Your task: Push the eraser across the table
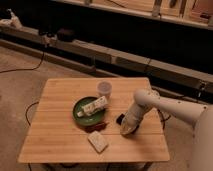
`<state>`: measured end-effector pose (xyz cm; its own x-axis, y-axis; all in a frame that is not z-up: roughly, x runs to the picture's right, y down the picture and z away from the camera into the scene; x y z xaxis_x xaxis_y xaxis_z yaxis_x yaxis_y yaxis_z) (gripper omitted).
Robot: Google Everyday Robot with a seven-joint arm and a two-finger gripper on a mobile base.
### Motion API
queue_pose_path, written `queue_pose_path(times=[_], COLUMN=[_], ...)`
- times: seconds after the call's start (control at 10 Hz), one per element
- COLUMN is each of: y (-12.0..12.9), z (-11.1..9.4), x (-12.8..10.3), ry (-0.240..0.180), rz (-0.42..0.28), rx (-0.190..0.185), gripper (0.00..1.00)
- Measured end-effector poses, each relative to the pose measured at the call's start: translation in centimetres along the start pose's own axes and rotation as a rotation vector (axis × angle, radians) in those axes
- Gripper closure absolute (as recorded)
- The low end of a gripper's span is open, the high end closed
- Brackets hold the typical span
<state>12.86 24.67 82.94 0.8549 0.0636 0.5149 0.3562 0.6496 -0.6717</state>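
Here, the eraser is lying right of centre on the tabletop, just right of the green plate. The hand is moving it over the table; whether the hand is apart or together, I cannot tell. Judging by position, most of the push is lying ahead.

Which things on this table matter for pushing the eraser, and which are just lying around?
For the job: eraser, table, gripper at the eraser, apart or together I cannot tell.
Lying about: cup, green plate, white tube on it, pale block.
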Motion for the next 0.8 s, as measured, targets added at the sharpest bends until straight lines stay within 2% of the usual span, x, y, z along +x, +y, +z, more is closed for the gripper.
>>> queue_pose_path(times=[0.8], y=[-1.0], z=[-3.8], x=[7.0], ry=[0.103], rz=[0.12], rx=[0.043], gripper=[0.75])
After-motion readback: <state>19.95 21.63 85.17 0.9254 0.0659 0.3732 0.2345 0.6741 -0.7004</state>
